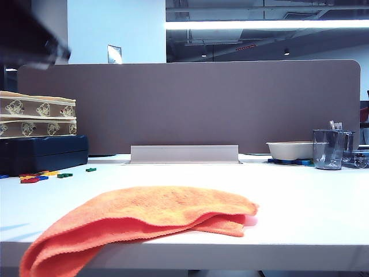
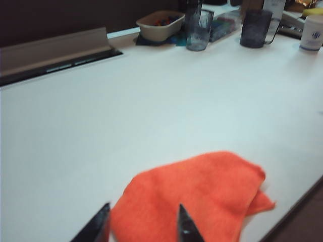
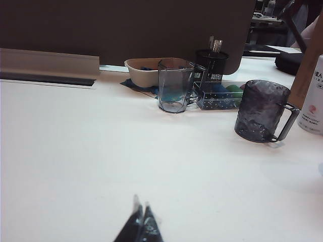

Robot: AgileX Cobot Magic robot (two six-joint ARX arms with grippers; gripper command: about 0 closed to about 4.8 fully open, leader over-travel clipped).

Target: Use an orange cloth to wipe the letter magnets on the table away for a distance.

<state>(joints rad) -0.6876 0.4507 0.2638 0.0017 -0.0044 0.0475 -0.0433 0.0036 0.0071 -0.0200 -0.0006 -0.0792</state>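
The orange cloth (image 1: 155,216) lies loosely folded at the front edge of the white table (image 1: 305,202), one corner drooping over the edge at the left. The letter magnets (image 1: 43,175), small green, yellow, blue and red pieces, lie far left beside a dark case. In the left wrist view my left gripper (image 2: 144,205) hovers above the orange cloth (image 2: 202,196), fingers apart, nothing between them. My right gripper (image 3: 141,204) hangs over the bare table (image 3: 101,151) with its tips pressed together. The magnets show in neither wrist view.
A brown partition (image 1: 190,104) closes the back. Patterned boxes (image 1: 37,118) are stacked on a dark case (image 1: 43,153) at the left. At the right stand a white bowl (image 1: 290,150), a clear glass cup (image 3: 174,91), a dark glass mug (image 3: 261,111) and a pen holder (image 3: 211,63).
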